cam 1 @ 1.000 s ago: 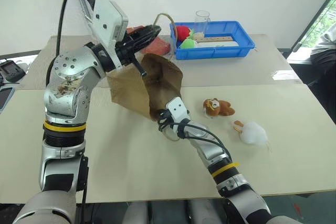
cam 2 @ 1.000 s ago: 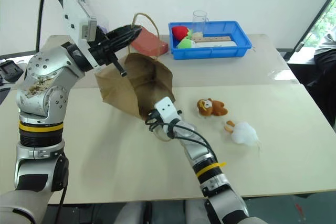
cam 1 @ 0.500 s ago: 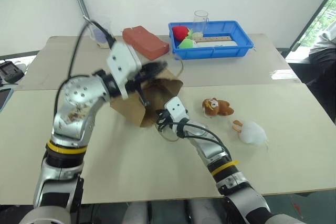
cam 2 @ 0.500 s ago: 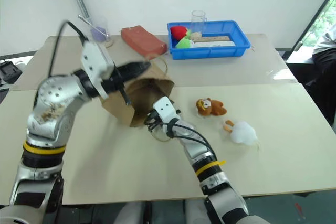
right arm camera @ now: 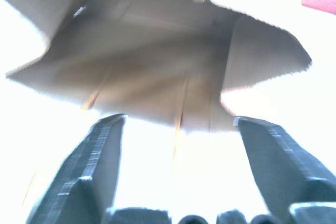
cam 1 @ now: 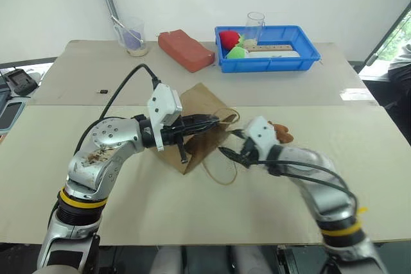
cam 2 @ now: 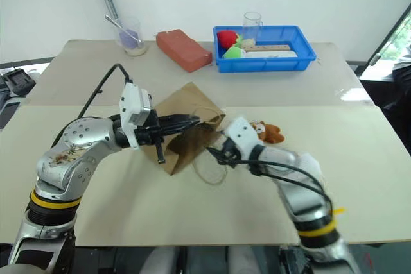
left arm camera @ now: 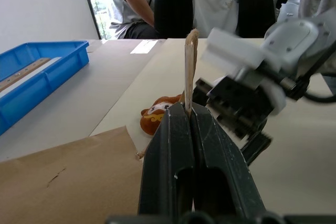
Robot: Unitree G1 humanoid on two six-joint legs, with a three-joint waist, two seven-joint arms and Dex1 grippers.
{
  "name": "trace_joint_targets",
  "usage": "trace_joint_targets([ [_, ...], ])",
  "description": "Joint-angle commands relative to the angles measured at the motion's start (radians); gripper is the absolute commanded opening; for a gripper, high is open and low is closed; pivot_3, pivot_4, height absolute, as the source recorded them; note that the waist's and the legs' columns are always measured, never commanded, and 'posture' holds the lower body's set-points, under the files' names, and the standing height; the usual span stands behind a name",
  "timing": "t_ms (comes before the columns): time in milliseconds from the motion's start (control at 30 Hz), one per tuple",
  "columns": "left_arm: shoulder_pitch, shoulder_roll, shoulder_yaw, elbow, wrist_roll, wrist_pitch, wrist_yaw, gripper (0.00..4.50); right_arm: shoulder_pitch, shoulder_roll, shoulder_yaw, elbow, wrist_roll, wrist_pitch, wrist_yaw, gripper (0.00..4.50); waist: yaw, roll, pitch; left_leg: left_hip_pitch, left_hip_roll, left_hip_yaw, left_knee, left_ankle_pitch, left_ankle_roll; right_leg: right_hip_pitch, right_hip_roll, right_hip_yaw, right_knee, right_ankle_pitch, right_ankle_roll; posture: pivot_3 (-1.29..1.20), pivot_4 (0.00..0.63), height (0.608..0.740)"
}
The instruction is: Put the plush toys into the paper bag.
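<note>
The brown paper bag [cam 1: 199,104] lies tilted on the table's middle, its mouth facing right. My left gripper [cam 1: 209,122] is shut on the bag's upper cord handle and points level toward the right. Just outside the mouth, my right gripper [cam 1: 232,145] is open with nothing between its fingers [right arm camera: 97,161]. The bag's dark opening [right arm camera: 157,77] is straight ahead of them. A cord handle [cam 1: 221,172] loops onto the table below the mouth. The brown plush toy [cam 2: 266,132] lies right behind my right hand, partly hidden by it.
At the table's back stand a blue tray [cam 1: 302,63] with red and green soft items, a clear cup [cam 1: 255,21], a red block [cam 1: 186,50] and a measuring cup [cam 1: 133,36]. Devices [cam 1: 18,81] lie beyond the left edge. People [left arm camera: 210,3] sit past the right side.
My left gripper has lowered the bag's upper side toward the table. My right hand has moved up and to the right from the lower edge of the bag's mouth, and its gripper has opened. The camera shifted too.
</note>
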Motion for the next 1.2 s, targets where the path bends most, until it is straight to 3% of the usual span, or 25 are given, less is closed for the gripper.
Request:
trace_joint_targets([
  [33,-0.016,-0.007,0.003,-0.01,-0.019,-0.006,-0.011,0.0,0.057,-0.146,-0.136,-0.133,0.032,-0.021,0.076,4.41,0.001,0.0,0.0,0.0,0.0,0.003,0.0,0.0,0.0,0.0,0.0,0.0,0.0,0.0,0.0,0.0,0.15,0.74],
  [200,-0.036,-0.032,0.023,0.04,-0.017,-0.009,0.011,0.0,0.138,-0.229,-0.196,-0.064,-0.056,-0.172,0.017,4.41,-0.003,-0.001,0.001,0.001,0.001,0.005,0.0,0.0,0.0,0.001,0.001,0.001,-0.001,0.0,0.0,0.0,0.15,0.74],
  [333,-0.056,-0.031,0.024,0.071,-0.007,-0.021,-0.001,0.0,0.106,-0.242,-0.095,0.095,-0.206,-0.359,-0.035,4.41,-0.004,-0.001,0.001,0.001,0.001,0.007,0.001,0.0,0.0,0.001,0.001,0.002,0.0,0.0,0.0,0.0,0.15,0.74],
  [567,-0.07,-0.017,0.03,0.088,-0.008,-0.018,-0.02,0.0,-0.064,-0.16,0.033,0.409,-0.339,-0.481,-0.113,4.41,-0.002,-0.002,0.001,0.001,0.001,0.008,0.001,0.0,0.0,0.0,0.0,0.003,0.0,0.0,0.0,0.0,0.15,0.74],
  [667,-0.072,-0.009,0.038,0.094,-0.013,-0.009,-0.025,0.0,-0.111,-0.122,0.042,0.484,-0.34,-0.499,-0.116,3.7,-0.001,-0.002,0.001,0.0,0.001,0.008,0.0,0.0,0.0,0.0,0.0,0.003,0.0,0.0,0.0,0.0,0.15,0.74],
  [733,-0.073,-0.007,0.045,0.097,-0.021,0.0,-0.025,0.0,-0.129,-0.1,0.048,0.518,-0.339,-0.503,-0.112,2.83,-0.001,-0.002,0.001,0.0,0.001,0.008,0.0,0.0,0.0,0.0,0.0,0.003,0.0,0.0,0.0,0.0,0.15,0.74],
  [1000,-0.069,-0.008,0.049,0.096,-0.048,0.033,-0.034,0.0,-0.117,-0.093,0.024,0.47,-0.303,-0.52,-0.08,0.16,-0.001,-0.002,0.001,0.0,0.001,0.008,0.0,0.0,0.0,0.0,0.0,0.003,0.0,0.0,0.0,0.0,0.15,0.74],
  [1200,-0.069,-0.011,0.038,0.104,-0.087,0.073,-0.059,0.0,-0.074,-0.15,-0.005,0.157,-0.14,-0.4,0.103,0.01,-0.004,-0.002,0.001,0.0,0.001,0.007,0.0,0.0,0.001,-0.001,0.0,0.002,0.0,0.0,0.0,0.0,0.15,0.74],
])
